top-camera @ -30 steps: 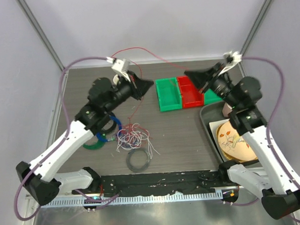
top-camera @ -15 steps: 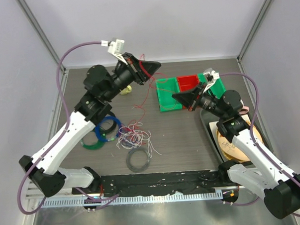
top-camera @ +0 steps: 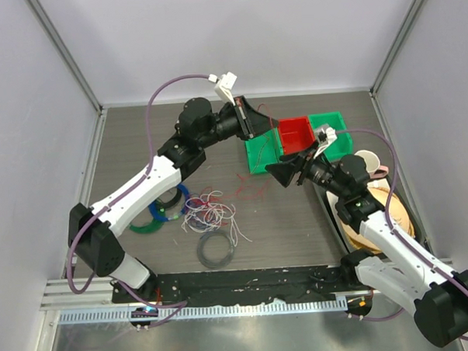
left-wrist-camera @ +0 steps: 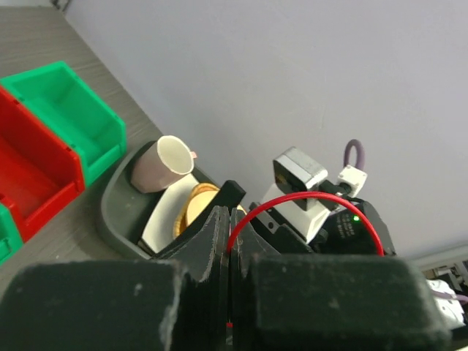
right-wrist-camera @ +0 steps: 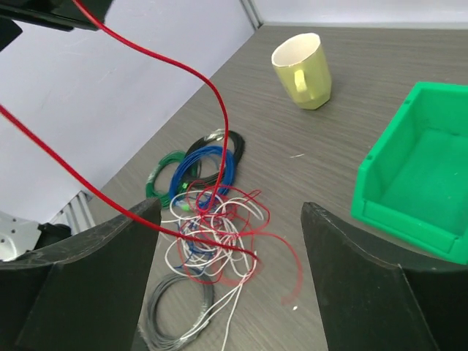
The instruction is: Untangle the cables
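Left end effector (left-wrist-camera: 229, 219) clamped on red cable (right-wrist-camera: 223, 124); right end effector (right-wrist-camera: 230, 208) wide, empty. I'd draw slowly toward 1 o'clock, off the tangled cables (right-wrist-camera: 212, 234).

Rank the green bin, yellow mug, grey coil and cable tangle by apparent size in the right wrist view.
1. green bin, though cut off by the frame.
2. cable tangle.
3. grey coil.
4. yellow mug.

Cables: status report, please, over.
Left hand shut on red cable. Right hand open. Other cables tangled on table. Grey coil beside them.
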